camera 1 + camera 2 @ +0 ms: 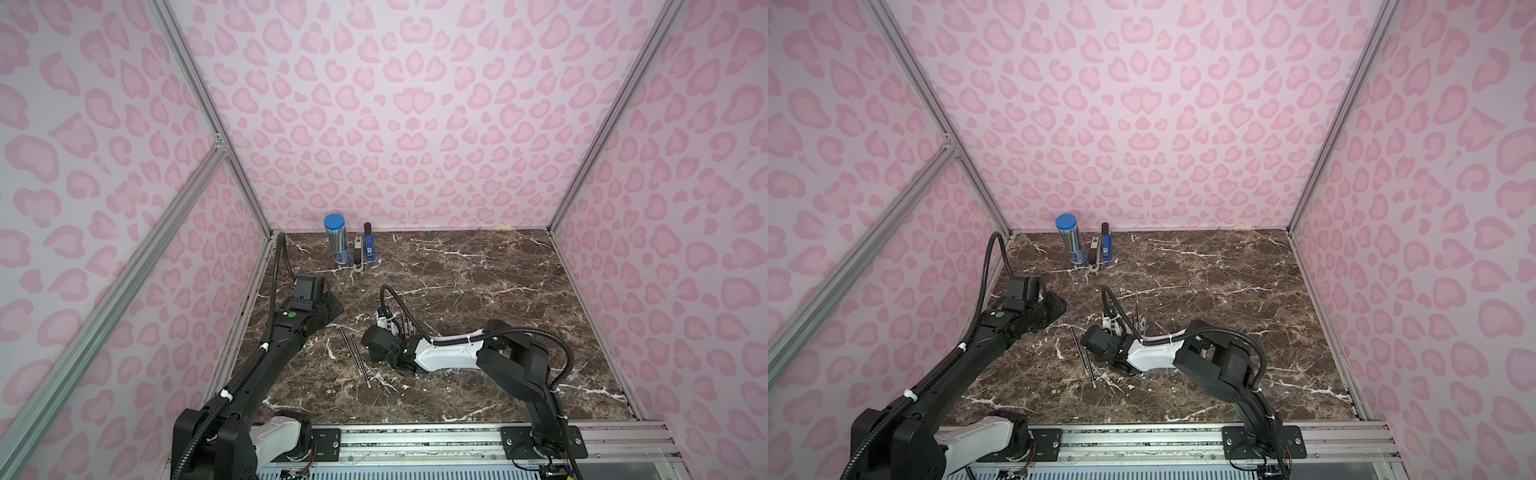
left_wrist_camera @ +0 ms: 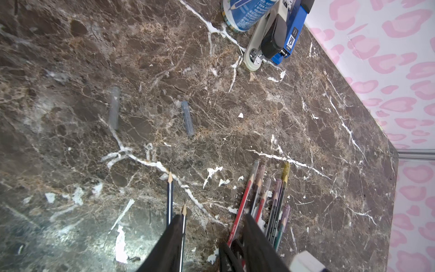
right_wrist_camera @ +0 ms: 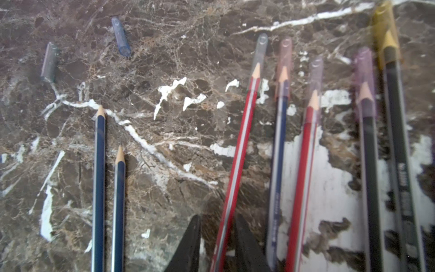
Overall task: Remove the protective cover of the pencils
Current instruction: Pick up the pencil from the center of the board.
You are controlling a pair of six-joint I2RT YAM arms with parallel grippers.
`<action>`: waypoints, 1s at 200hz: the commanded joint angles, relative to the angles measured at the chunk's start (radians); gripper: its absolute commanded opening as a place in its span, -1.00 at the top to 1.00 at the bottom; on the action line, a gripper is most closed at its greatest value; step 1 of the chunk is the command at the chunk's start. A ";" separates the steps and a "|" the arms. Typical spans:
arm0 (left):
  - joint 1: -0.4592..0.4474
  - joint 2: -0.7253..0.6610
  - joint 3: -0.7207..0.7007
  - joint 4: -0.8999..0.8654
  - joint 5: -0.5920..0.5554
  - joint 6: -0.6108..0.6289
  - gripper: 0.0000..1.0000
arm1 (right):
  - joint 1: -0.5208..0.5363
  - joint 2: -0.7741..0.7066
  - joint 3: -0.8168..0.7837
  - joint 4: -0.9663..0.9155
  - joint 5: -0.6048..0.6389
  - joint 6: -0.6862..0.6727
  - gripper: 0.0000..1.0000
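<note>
Several pencils lie side by side on the marble table [image 1: 478, 291]. Two dark blue pencils [image 3: 98, 176] [image 2: 170, 200] have bare tips. Two loose clear caps [image 3: 121, 37] [image 2: 187, 119] lie beyond them. The others, under my right arm in both top views [image 1: 405, 326] [image 1: 1138, 320], still wear tinted caps [image 3: 286, 58]. My right gripper [image 3: 217, 216] is closing on the red pencil [image 3: 235, 153], whose grey cap [image 3: 260, 49] is on. My left gripper [image 2: 214, 216] [image 1: 334, 309] hovers open over the pencil tips, with nothing in its fingers.
A clear tube with a blue lid [image 1: 336, 241] [image 2: 244, 14] stands at the back wall. Beside it are a grey-black stapler [image 1: 359, 253] [image 2: 270, 40] and a blue one [image 1: 369, 247] [image 2: 294, 30]. Pink patterned walls close in three sides.
</note>
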 commanded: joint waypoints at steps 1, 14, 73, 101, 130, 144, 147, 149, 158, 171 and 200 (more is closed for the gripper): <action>0.000 -0.004 0.009 -0.010 0.021 -0.010 0.01 | 0.002 0.022 0.006 -0.045 0.005 0.007 0.46; 0.000 -0.011 0.008 -0.017 0.018 -0.013 -0.08 | 0.002 0.028 0.014 -0.051 0.006 0.007 0.46; 0.000 -0.007 0.061 -0.155 -0.085 -0.098 -0.67 | 0.022 0.023 0.021 -0.078 0.053 0.003 0.78; 0.000 -0.021 0.064 -0.202 -0.151 -0.145 -0.71 | 0.036 0.009 0.012 -0.076 0.067 -0.002 0.83; 0.000 -0.032 0.062 -0.189 -0.158 -0.123 -0.73 | 0.042 0.004 0.005 -0.074 0.073 -0.001 0.87; 0.000 -0.035 0.051 -0.157 -0.151 -0.095 -0.73 | 0.043 0.000 0.003 -0.072 0.075 -0.001 0.88; 0.000 -0.037 0.047 -0.150 -0.148 -0.088 -0.73 | 0.043 -0.001 0.002 -0.070 0.075 -0.003 0.88; 0.000 -0.037 0.045 -0.147 -0.147 -0.083 -0.73 | 0.043 -0.003 0.003 -0.070 0.074 -0.003 0.89; 0.000 -0.040 0.036 -0.130 -0.146 -0.063 -0.73 | 0.043 -0.009 0.001 -0.066 0.071 -0.008 0.89; 0.000 -0.042 0.029 -0.108 -0.136 -0.032 -0.72 | 0.043 -0.020 -0.004 -0.055 0.067 -0.015 0.90; 0.000 -0.053 0.003 -0.025 -0.037 0.039 -0.70 | 0.043 -0.026 0.008 -0.059 0.072 -0.028 0.91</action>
